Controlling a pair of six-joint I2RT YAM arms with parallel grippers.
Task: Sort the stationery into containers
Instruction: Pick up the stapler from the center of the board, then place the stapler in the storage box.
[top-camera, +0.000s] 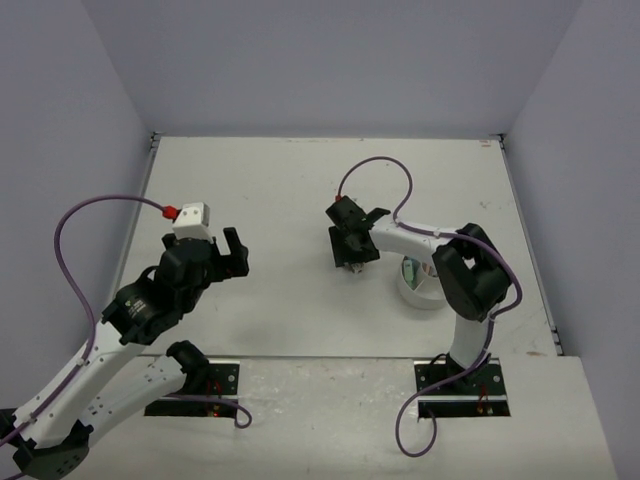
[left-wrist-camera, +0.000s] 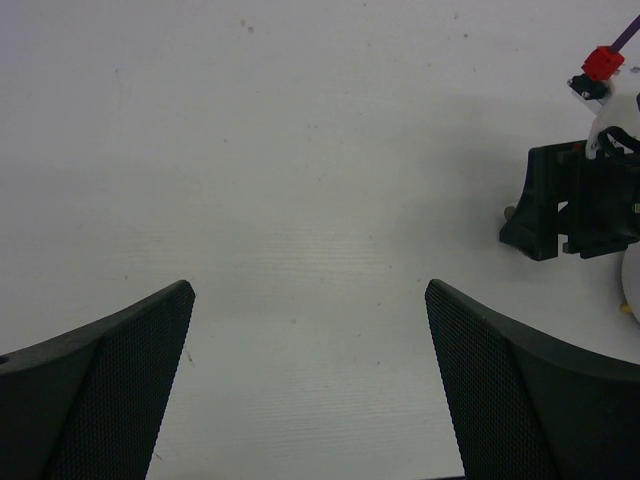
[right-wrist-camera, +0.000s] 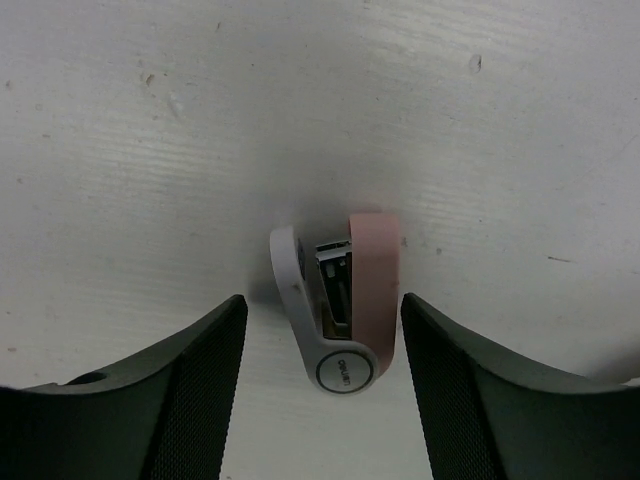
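Right end effector (right-wrist-camera: 322, 305), open and not yet gripping, straddles a pink-and-white mini stapler (right-wrist-camera: 335, 315) lying on its side on the desk (right-wrist-camera: 150, 150) between its fingers; squeezing the curved body off-centre could make it pivot or slip free.

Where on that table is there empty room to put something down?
Bare: the far strip by the back wall, and the middle between left arm and right arm. Crowded: the right, where the stapler lies between the right jaws, cup close by.
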